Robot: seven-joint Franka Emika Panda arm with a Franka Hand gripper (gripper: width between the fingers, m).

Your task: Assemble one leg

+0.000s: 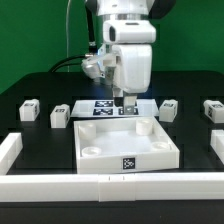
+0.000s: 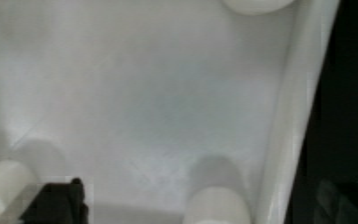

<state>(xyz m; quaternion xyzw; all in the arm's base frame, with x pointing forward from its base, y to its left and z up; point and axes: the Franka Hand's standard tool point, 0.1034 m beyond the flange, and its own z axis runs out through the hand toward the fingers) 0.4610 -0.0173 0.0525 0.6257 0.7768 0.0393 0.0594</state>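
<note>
- A long white bar [image 1: 8, 150] lay at the exterior view's left edge, on the black table [image 1: 40, 138].
- The far-left leg [image 1: 28, 110], a stubby white block with a black-and-white marker, sat loose on the table.
- The second leg [image 1: 60, 116] sat just beside the panel's left rear corner, also loose. Whether it touched the panel could not be told.
- The marker board [image 1: 100, 106] lay flat behind the panel, partly hidden by the arm.
- The gripper [image 1: 125, 103] hung over the panel's far edge, pointing straight down.
- In the wrist view its fingertips [image 2: 220, 195] were spread, with only the white panel and some black table showing between them, so it held nothing.
- The panel [image 1: 95, 158], a large square tray with round corner sockets, filled the middle of the table with its open side up. No leg stood in any socket that showed.
- The third leg [image 1: 168, 108] sat near the panel's right rear corner, loose on the table.
- The far-right leg [image 1: 213, 108] sat well apart from the panel, near another white bar [image 1: 216, 146].
- Judged from this, the task had barely begun. All four legs lay unpicked, and one was yet to be grasped, carried to a socket and fixed in.
</note>
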